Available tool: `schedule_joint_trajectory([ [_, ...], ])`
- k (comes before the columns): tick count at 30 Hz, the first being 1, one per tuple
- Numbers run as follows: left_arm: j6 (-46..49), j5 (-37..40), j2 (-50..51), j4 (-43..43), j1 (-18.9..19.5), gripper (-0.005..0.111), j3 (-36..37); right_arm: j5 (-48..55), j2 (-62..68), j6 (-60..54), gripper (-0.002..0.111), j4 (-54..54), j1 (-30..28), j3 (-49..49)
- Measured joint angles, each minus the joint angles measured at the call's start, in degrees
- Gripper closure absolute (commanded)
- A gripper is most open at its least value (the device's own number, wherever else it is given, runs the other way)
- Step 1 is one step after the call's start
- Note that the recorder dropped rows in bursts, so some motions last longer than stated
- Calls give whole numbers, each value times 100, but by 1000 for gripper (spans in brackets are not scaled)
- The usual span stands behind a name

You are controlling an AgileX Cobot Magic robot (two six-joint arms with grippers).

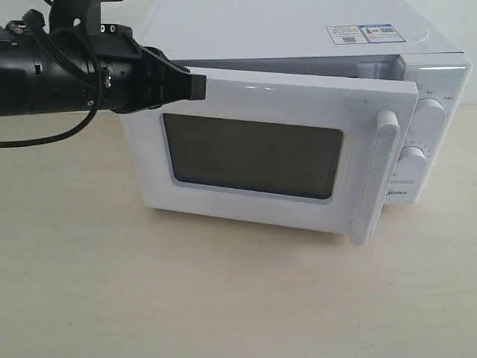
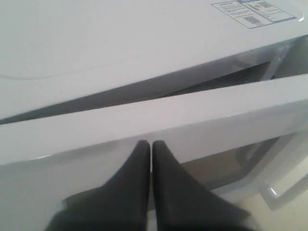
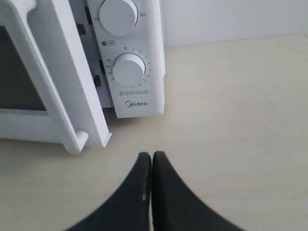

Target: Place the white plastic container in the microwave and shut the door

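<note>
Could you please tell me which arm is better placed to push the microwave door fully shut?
Left. The left claw, shut, sits at the front of the door, near the top edge, and a gap to the microwave shows. The right claw, also shut, hangs over the table, clear of the door.

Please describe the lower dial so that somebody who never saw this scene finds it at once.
Find the white microwave on the table; right of its ajar door is a narrow control strip. Two round white dials sit there, one above the other. The lower dial is just above the Midea logo, with numbers printed around it.
</note>
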Motion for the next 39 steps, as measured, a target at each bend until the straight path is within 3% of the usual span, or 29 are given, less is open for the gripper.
schedule_joint_trajectory([
  [8,294,912,-329,510,0,103,113,0,0,0,108,12,0,0],
  [14,187,988,-1731,1252,0,103,1028,0,0,0,108,12,0,0],
  [20,-1166,926,-3560,1278,0,103,2215,0,0,0,108,12,0,0],
  [29,-1707,932,-5463,1278,0,103,2909,-22,0,-15,108,-7,0,0],
  [33,-1730,932,-6134,1278,0,103,3348,-642,0,-184,108,-95,0,0],
  [39,-1944,748,-6665,1266,0,103,4010,-2759,0,-297,108,-119,0,0],
])
